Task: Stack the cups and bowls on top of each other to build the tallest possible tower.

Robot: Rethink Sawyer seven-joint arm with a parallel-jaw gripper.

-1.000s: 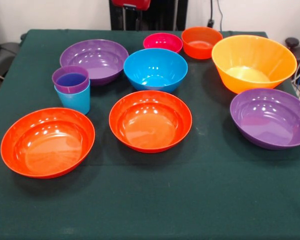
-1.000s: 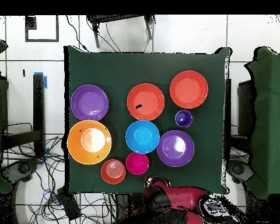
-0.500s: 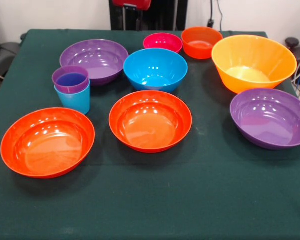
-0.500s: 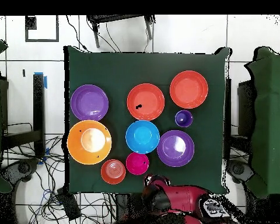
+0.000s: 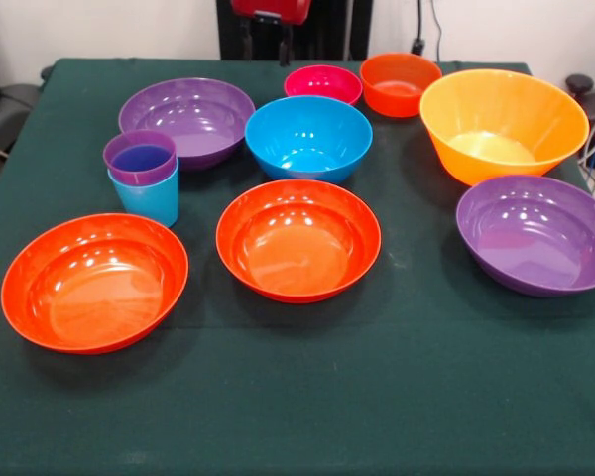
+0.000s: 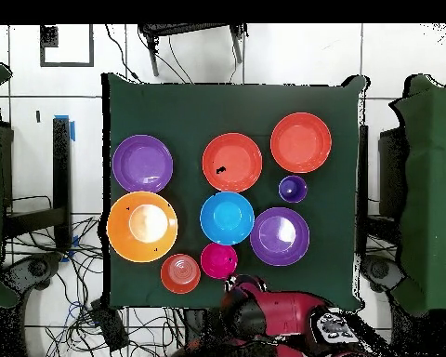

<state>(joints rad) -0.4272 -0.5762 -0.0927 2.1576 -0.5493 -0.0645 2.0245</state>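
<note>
Worktop: dark green cloth covers it, and all the cups and bowls sit on it.
Room: white wall behind, white floor tiles and loose cables around the worktop in the overhead view.
Hand: only a red and black bit pokes in at the top edge of the front view, up behind the pink bowl. I cannot tell if it is open or closed, and it has hold of nothing I can see.
Arm: the red arm lies by the worktop's edge in the overhead view, just beside the pink bowl.
Cups: the purple cup sits inside the light blue cup. They stand upright, left of the blue bowl.
Pink bowl: small one at the back, next to the small orange bowl.
Blue bowl: medium one in the middle, just in front of the pink bowl.
Purple bowls: one wide one behind the cups, touching or nearly so, the other far to the right.
Orange-red bowls: one in front of the blue bowl, one at the front left.
Yellow-orange bowl: the big deep one stands at the back right.
Tower: just the two cups are nested. Every bowl sits alone and right way up.
</note>
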